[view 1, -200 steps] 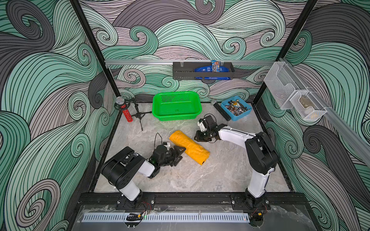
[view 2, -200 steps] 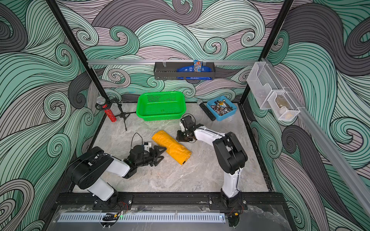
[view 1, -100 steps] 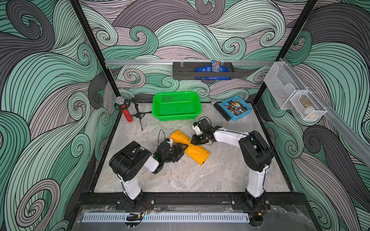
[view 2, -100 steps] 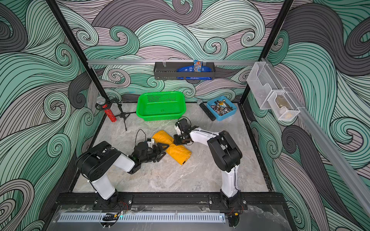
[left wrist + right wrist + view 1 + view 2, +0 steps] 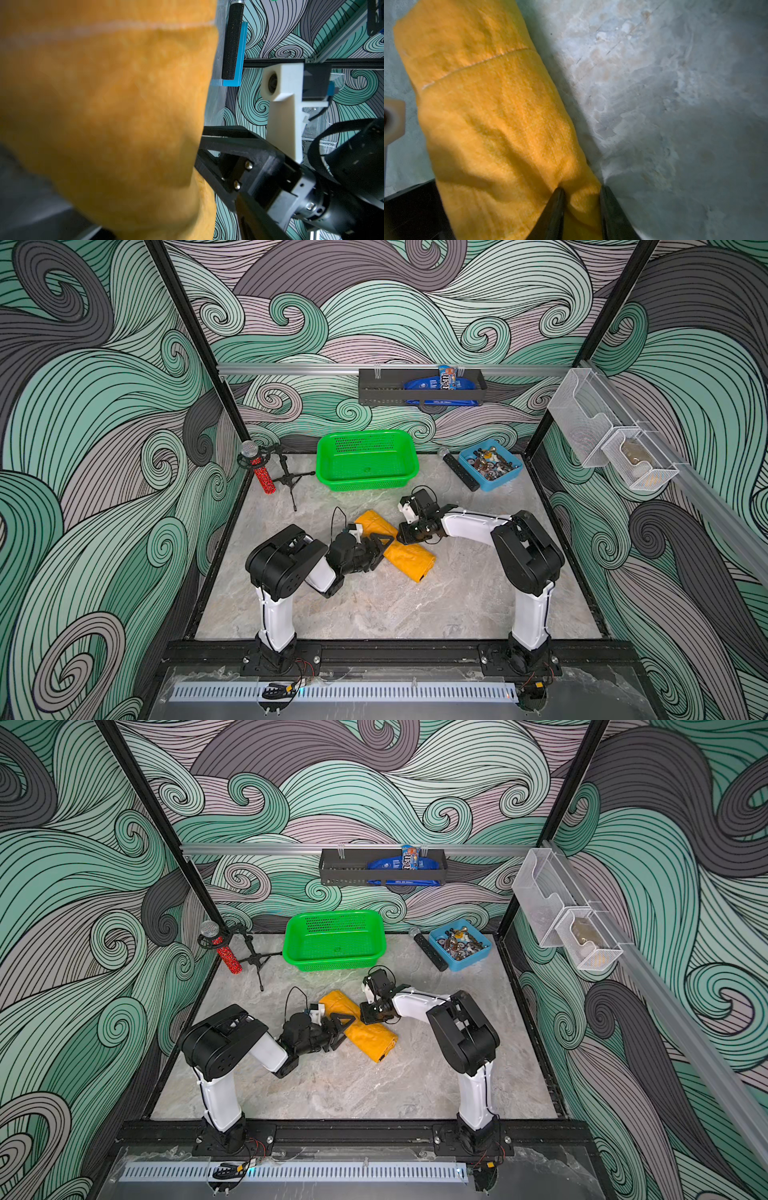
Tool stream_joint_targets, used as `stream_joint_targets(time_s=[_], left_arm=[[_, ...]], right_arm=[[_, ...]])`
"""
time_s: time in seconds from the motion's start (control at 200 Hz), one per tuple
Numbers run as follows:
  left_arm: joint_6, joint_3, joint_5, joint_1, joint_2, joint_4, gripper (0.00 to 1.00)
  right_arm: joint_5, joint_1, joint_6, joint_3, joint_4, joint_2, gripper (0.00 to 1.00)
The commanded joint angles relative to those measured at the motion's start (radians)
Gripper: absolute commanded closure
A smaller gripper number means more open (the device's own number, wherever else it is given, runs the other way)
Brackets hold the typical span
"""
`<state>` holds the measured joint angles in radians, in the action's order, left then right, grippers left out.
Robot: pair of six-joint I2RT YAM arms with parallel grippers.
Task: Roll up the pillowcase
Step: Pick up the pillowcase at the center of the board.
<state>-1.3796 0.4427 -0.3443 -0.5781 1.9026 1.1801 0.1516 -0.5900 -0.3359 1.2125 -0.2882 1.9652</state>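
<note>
The pillowcase (image 5: 409,558) (image 5: 370,1036) lies as a thick mustard-yellow roll, slanted across the middle of the marble table. My left gripper (image 5: 380,547) (image 5: 338,1025) is at the roll's near-left side. Its jaws stand wide apart astride the roll, one finger over the top. The cloth (image 5: 104,104) fills most of the left wrist view, blurred and very close. My right gripper (image 5: 405,533) (image 5: 581,199) meets the roll from the far-right side. Its two dark fingers pinch a small fold at the edge of the cloth (image 5: 498,114). No print or lettering shows.
A green basket (image 5: 365,460) stands at the back centre. Right of it are a blue bin of small parts (image 5: 490,464) and a black microphone (image 5: 459,472). A red microphone on a tripod (image 5: 264,475) is at the back left. A rack (image 5: 419,387) hangs on the back wall.
Both grippers have closed in on the roll from opposite sides. The left arm reached right until its jaws straddle it, and they narrowed slightly. The right gripper moved left onto the roll's edge.
</note>
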Motion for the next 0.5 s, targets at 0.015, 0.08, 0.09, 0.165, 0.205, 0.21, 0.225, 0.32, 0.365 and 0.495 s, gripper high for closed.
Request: stream_joint_targets(time_s=[0.015, 0.08, 0.09, 0.165, 0.205, 0.21, 0.225, 0.32, 0.365, 0.495], left_arm=[[0.012, 0.014, 0.009, 0.01, 0.052, -0.123, 0.29], [-0.003, 0.007, 0.011, 0.023, 0.065, -0.095, 0.32], [-0.004, 0.008, 0.009, 0.026, 0.068, -0.089, 0.33], [-0.009, 0.026, -0.015, 0.041, 0.083, -0.072, 0.39], [-0.007, 0.043, -0.028, 0.045, 0.088, -0.081, 0.42], [-0.006, 0.046, -0.029, 0.045, 0.089, -0.083, 0.43], [-0.006, 0.05, -0.033, 0.047, 0.091, -0.087, 0.44], [-0.009, 0.061, -0.052, 0.054, 0.095, -0.094, 0.54], [-0.006, 0.066, -0.066, 0.057, 0.1, -0.096, 0.6], [-0.006, 0.085, -0.089, 0.064, 0.103, -0.097, 0.75]], right_arm=[[0.028, -0.022, -0.012, -0.026, -0.033, 0.035, 0.68], [0.036, -0.022, -0.018, -0.036, -0.032, 0.031, 0.68], [0.04, -0.022, -0.02, -0.038, -0.03, 0.031, 0.68], [0.056, -0.022, -0.032, -0.055, -0.018, 0.025, 0.69], [0.061, -0.023, -0.037, -0.057, -0.017, 0.024, 0.69], [0.061, -0.022, -0.038, -0.057, -0.016, 0.024, 0.69], [0.062, -0.022, -0.039, -0.058, -0.015, 0.024, 0.69], [0.067, -0.022, -0.039, -0.054, -0.015, 0.021, 0.69], [0.074, -0.022, -0.042, -0.049, -0.015, 0.018, 0.69], [0.094, -0.018, -0.058, -0.033, -0.014, 0.001, 0.69]])
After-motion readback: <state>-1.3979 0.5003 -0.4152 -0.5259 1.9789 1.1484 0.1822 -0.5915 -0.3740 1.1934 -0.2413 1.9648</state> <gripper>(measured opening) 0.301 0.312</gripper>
